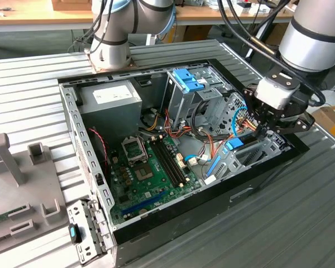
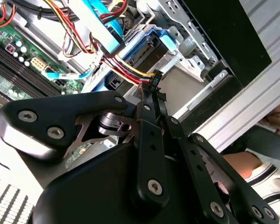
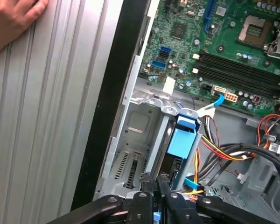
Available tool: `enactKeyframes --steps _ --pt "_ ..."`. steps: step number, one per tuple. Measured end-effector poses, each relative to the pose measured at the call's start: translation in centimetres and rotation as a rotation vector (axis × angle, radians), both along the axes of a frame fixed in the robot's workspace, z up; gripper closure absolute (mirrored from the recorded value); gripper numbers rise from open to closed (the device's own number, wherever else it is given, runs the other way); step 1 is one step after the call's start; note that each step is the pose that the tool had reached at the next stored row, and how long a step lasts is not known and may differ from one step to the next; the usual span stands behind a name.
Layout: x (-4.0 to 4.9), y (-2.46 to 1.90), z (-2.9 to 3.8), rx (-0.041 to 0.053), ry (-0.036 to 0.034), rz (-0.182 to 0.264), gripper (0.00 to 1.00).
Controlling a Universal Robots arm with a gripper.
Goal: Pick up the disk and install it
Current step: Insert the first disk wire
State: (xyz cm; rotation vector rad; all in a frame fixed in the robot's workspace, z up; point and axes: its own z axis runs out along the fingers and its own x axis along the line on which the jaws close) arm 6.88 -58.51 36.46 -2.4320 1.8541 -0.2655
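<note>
Black end effector [image 3: 154, 179], tips closed on a black power plug, sits just beside the blue-railed disk [image 3: 182, 142].

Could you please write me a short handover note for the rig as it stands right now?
Gripper: at the top of the open computer case, at the drive bay, right beside the disk.
Disk: in the drive bay, blue tab showing, close to the yellow and red power wires.
Done: pickup, and the disk brought to the bay.
Left: full seating cannot be confirmed from these views.
Note: a person's hand rests on the table beside the case.
</note>
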Motion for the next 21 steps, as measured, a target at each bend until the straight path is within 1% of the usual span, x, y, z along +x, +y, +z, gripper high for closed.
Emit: enactKeyframes --steps 4,6,11,13,14,16,18,19,21 --pt "0.0 0.0 -0.12 0.0 0.0003 -0.102 0.84" --pt "0.0 -0.01 -0.13 -0.0002 0.0003 -0.13 0.84" --pt "0.0 0.02 -0.13 -0.0001 0.0004 -0.13 0.84" --pt "0.01 0.15 -0.13 0.0016 0.0006 -0.13 0.84" --pt "0.0 0.25 -0.13 0.0056 0.0013 -0.134 0.84" --pt "0.0 0.32 -0.14 0.0059 0.0017 -0.144 0.84" --pt "0.06 0.55 -0.17 0.0061 0.0018 -0.148 0.84" --pt "0.33 0.74 -0.17 0.006 0.0018 -0.148 0.84" --pt "0.43 0.84 -0.18 0.0062 0.0018 -0.148 0.84"
